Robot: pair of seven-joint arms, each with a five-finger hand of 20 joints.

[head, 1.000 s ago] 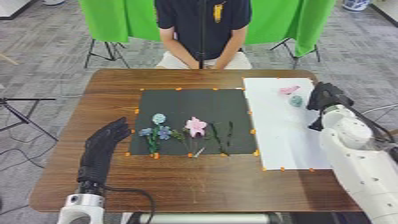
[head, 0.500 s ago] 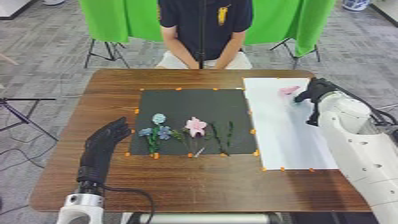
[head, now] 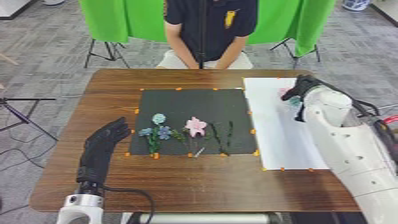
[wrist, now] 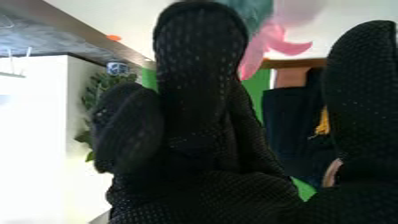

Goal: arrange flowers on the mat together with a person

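With thumb of right hand [head: 305, 91] apart from fingers, hovers close to pink flower [wrist: 256, 50] and teal flower [head: 295, 101] on white mat [head: 284, 142]; maybe risks catching both, or pushing one away, because of narrow spacing.

Brown wooden table [head: 178, 192] stands on grey carpeted floor [head: 44, 60]. Beyond its far edge, green cloth [head: 107, 25] hangs, with a tripod [head: 114, 52] at left and a second tripod [head: 296, 52] at right. A thin black pole [head: 203, 32] is upright between them. A blue-and-white pot [head: 356, 4] sits at far right; the wrist view records a leafy plant [wrist: 99, 90] at it. Left of the table: a dark stand [head: 27, 99], loose cables [head: 19, 162] on the floor.
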